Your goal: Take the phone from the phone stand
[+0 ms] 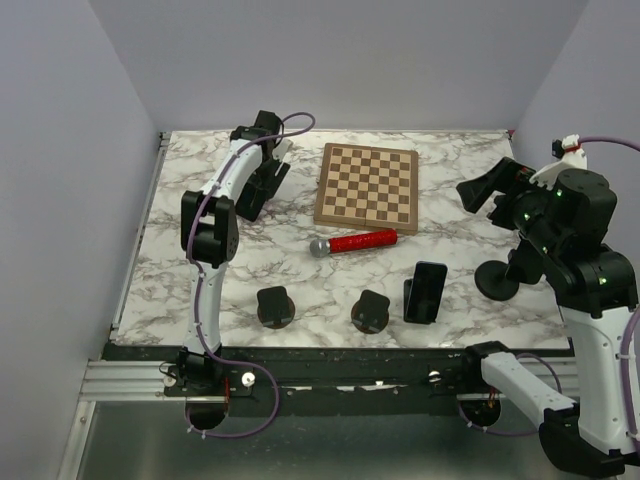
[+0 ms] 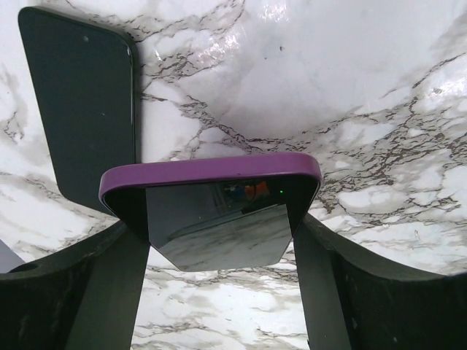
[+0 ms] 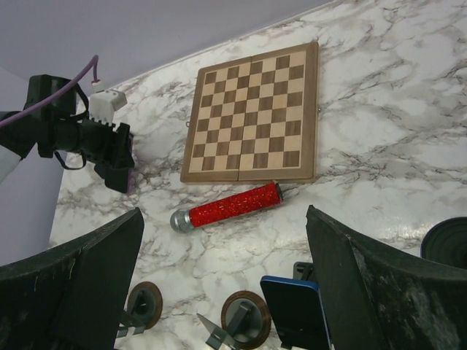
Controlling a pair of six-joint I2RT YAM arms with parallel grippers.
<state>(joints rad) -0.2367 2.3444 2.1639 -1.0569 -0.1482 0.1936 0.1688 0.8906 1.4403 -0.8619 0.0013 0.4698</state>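
A blue-edged phone (image 1: 427, 289) leans upright in a black phone stand (image 1: 419, 316) at the front right; it also shows in the right wrist view (image 3: 292, 315). My right gripper (image 1: 482, 190) hovers open, up and to the right of it (image 3: 225, 219), with nothing between its fingers. At the far left of the table, low over the marble, my left gripper (image 1: 258, 188) is shut on a purple-cased phone (image 2: 211, 175), its fingers (image 2: 120, 284) pressed on the two side edges. A black phone (image 2: 80, 102) lies flat on the marble beside it.
Two empty round stands (image 1: 275, 305) (image 1: 372, 311) sit near the front edge. A red glitter microphone (image 1: 360, 242) lies mid-table, a wooden chessboard (image 1: 367, 187) behind it. A black round base (image 1: 497, 280) stands at the right, under my right arm.
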